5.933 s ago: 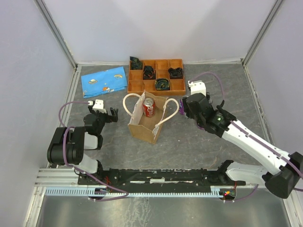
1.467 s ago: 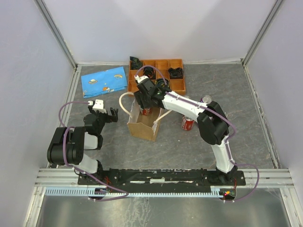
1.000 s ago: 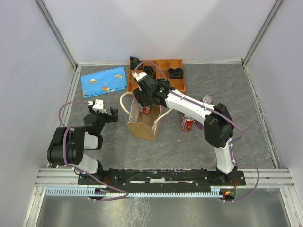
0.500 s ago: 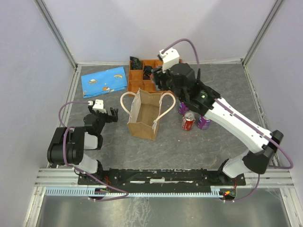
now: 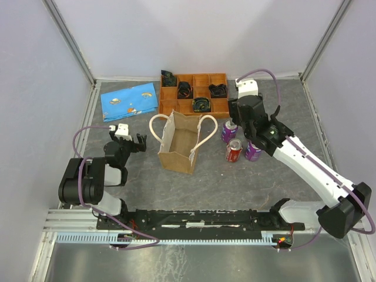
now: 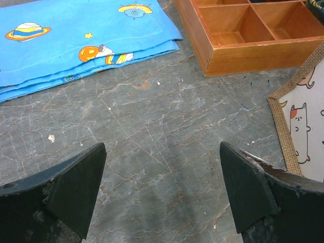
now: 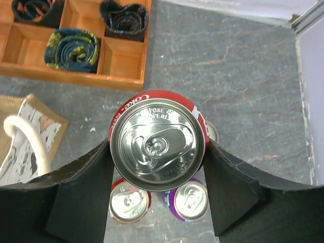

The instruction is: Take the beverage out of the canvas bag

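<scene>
Between the two dark fingers of the right gripper sits a red cola can, upright with its silver top and pull tab facing the wrist camera. The jaws press against its sides, so the beverage is gripped and lifted, out of the canvas bag. Directly beneath it on the grey table stand a second red can and a purple can side by side. The rim of a third can peeks out just behind the held one on the right. To the left in the right wrist view are a corner of the bag and one cream rope handle. Farther back is the orange tray, with dark rolled items in some of its compartments. From above, the bag stands upright with its mouth open and both handles looped outward, just left of the group of cans and in front of the tray. The left gripper hovers low near the left side of the bag with its jaws spread wide around nothing but table. A blue cloth printed with planets lies flat beyond it, beside the tray.
</scene>
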